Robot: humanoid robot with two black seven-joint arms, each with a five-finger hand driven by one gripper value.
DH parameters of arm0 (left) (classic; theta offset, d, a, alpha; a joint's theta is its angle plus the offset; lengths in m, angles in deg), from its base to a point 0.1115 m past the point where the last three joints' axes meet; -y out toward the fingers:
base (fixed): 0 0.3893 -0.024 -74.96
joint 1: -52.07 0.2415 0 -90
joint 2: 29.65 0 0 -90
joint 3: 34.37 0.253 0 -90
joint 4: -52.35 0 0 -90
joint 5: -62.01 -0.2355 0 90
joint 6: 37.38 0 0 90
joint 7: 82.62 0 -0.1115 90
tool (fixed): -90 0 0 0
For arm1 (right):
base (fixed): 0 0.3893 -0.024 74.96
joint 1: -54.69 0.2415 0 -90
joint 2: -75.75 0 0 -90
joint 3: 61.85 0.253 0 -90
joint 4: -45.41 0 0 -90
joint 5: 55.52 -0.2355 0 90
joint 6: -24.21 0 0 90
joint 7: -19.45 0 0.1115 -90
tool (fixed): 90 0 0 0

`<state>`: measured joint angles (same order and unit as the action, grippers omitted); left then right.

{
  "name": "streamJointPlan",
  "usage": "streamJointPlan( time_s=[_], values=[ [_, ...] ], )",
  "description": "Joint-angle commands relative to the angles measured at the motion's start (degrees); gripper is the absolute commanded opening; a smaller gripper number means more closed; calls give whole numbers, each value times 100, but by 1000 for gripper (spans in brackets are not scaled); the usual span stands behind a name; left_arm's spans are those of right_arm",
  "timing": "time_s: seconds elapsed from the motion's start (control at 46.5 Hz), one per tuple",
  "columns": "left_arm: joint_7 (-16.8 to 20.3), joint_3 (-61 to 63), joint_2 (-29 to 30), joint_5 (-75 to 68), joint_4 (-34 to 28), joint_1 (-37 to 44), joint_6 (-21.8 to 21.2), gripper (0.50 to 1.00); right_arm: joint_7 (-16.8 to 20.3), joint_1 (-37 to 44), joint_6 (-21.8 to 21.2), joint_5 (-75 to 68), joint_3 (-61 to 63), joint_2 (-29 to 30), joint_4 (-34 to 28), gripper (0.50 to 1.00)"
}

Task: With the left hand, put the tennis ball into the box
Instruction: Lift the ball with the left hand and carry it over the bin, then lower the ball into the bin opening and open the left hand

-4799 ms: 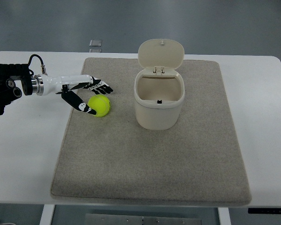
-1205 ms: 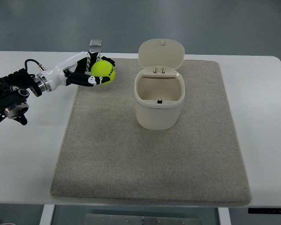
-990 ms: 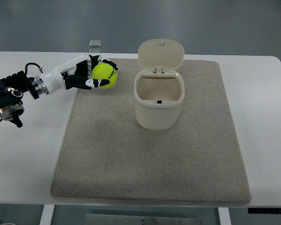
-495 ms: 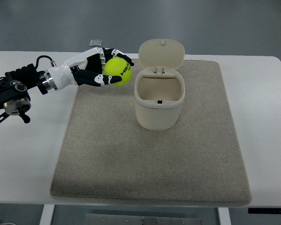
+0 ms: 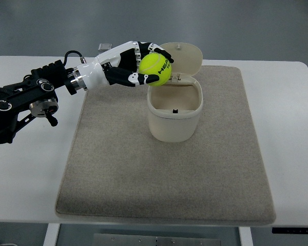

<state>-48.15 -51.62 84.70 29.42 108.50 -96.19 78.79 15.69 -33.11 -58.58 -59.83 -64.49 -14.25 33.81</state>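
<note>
My robot hand (image 5: 138, 64): white w/ black; tennis ball (image 5: 155, 70) yellow-green, black print; box (image 5: 174, 110) cream; mat (image 5: 167, 169) grey-beige; desk (image 5: 31, 169) white.

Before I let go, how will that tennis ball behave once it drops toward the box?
The tennis ball is round and fuzzy, so it will likely roll or bounce if it clips the rim. It sits in the left hand at the far-left edge of the open box, not yet centred. It looks light, unlikely to tip the box.

The only print that can be made out is black lettering on the tennis ball (image 5: 155, 69), at its 3 o'clock side. It seems to begin "HEA"; the rest is cut off. Nothing else carries legible text.
</note>
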Motion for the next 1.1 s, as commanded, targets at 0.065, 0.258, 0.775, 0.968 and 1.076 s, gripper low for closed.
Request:
streamJointPlan(
  time_s=[0.065,0.258,0.775,0.968,1.076],
  values=[
    [-11,28,-149,-10,-52,7,-42,664,-1,-1,0,0,0,0,0,901],
    [-20,72,-237,-27,-122,7,-42,677,-1,-1,0,0,0,0,0,901],
    [-28,81,-422,-27,-394,34,-51,696,-1,-1,0,0,0,0,0,901],
    [-28,81,-606,-27,-474,25,-51,705,-1,-1,0,0,0,0,0,901],
    [-28,72,-659,-27,-526,16,-51,713,-1,-1,0,0,0,0,0,903]
  ],
)
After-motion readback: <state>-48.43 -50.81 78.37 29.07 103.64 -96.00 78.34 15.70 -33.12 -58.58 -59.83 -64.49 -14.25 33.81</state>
